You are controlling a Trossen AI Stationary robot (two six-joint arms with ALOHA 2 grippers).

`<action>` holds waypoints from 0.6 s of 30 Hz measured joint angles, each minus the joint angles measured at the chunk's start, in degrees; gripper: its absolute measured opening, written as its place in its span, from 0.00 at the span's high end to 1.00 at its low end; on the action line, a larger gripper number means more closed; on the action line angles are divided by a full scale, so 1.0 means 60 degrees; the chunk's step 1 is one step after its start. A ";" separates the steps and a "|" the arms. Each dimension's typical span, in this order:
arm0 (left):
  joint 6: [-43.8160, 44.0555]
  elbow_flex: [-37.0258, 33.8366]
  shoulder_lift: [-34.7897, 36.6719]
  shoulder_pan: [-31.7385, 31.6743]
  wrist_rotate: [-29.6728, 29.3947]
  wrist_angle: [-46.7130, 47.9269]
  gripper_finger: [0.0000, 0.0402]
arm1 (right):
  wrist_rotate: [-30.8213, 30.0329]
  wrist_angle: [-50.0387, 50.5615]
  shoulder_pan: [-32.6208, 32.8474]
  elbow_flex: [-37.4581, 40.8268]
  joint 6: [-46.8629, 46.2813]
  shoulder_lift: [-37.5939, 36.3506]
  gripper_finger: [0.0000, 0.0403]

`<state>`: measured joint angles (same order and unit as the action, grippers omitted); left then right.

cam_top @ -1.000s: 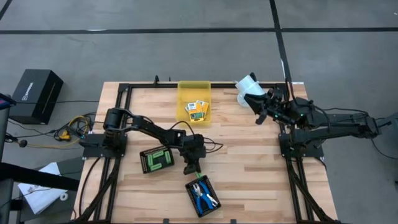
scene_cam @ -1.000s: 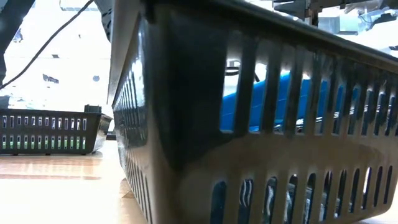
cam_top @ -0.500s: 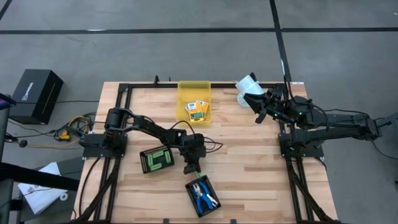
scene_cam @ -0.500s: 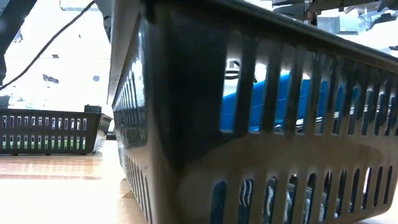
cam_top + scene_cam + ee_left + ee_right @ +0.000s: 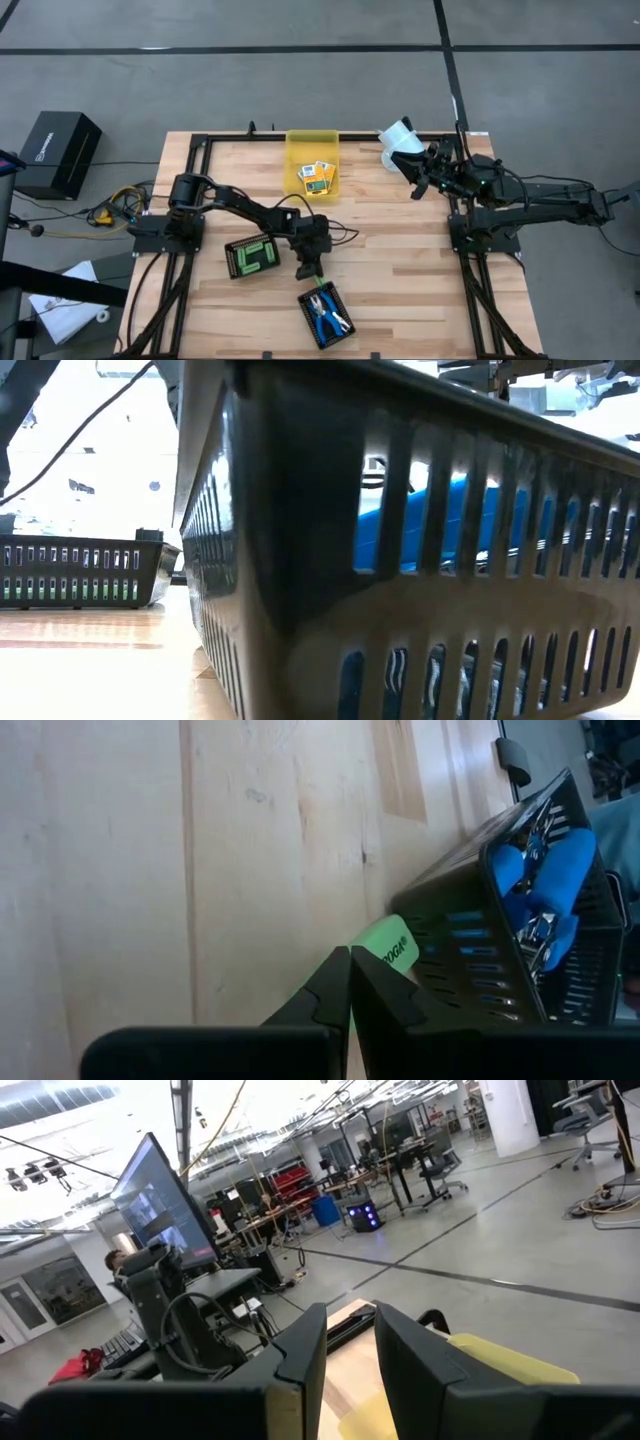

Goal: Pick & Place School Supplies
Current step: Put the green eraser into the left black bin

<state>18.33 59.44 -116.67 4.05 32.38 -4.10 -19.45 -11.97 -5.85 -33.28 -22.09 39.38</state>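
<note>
On the left of the table (image 5: 400, 250) sits a black slotted tray (image 5: 252, 257) holding most of the light-green sticks (image 5: 258, 255). To its right the left claw (image 5: 310, 268) hangs low over the wood, fingers pressed together with nothing between them. In the left wrist view one stray green stick (image 5: 385, 945) lies flat on the table just past the fingertips (image 5: 349, 956), butted against the wall of the near tray (image 5: 470, 935), where the blue-handled scissor-like tools (image 5: 545, 880) lie.

The step in hand looks like picking up that stray stick. To do it well, the left claw should spread first and come down straddling the stick across its narrow width. The tray wall crowds one end, so the grip belongs on the free end, or the stick should be nudged clear of the tray beforehand. A pinch too close to the wall may shove the tray or skid the stick under its edge.

At the far side the translucent yellow bin (image 5: 312, 160) already holds the yellow-orange printed boxes (image 5: 318, 176). Further right, the right arm waits at the far right corner, its right claw (image 5: 422, 182) parted and empty.
</note>
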 joint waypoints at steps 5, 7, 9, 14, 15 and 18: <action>0.0101 0.0033 -0.0294 -0.0123 -0.0045 -0.0150 0.98 | 0.0016 0.0000 0.0000 0.0000 -0.0001 0.0000 0.80; 0.0109 0.0032 -0.0303 -0.0189 0.0027 -0.0180 0.98 | 0.0019 0.0000 0.0000 0.0000 -0.0003 0.0000 0.80; -0.0001 0.0025 -0.0311 -0.0271 0.0003 -0.0237 0.98 | 0.0019 0.0002 0.0000 0.0000 -0.0002 0.0000 0.80; -0.0039 0.0016 -0.0316 -0.0490 0.0029 -0.0255 0.98 | 0.0019 0.0022 0.0000 0.0000 0.0001 0.0000 0.80; -0.0055 0.0015 -0.0316 -0.0519 0.0022 -0.0255 0.98 | 0.0019 0.0044 0.0000 0.0000 -0.0003 0.0000 0.80; 0.0022 0.0008 -0.0267 -0.0628 0.0479 -0.0241 0.98 | 0.0052 0.0105 0.0000 0.0000 -0.0037 0.0000 0.80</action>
<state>18.46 59.49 -118.27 0.29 35.26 -5.55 -19.13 -11.34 -5.85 -33.28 -22.31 39.38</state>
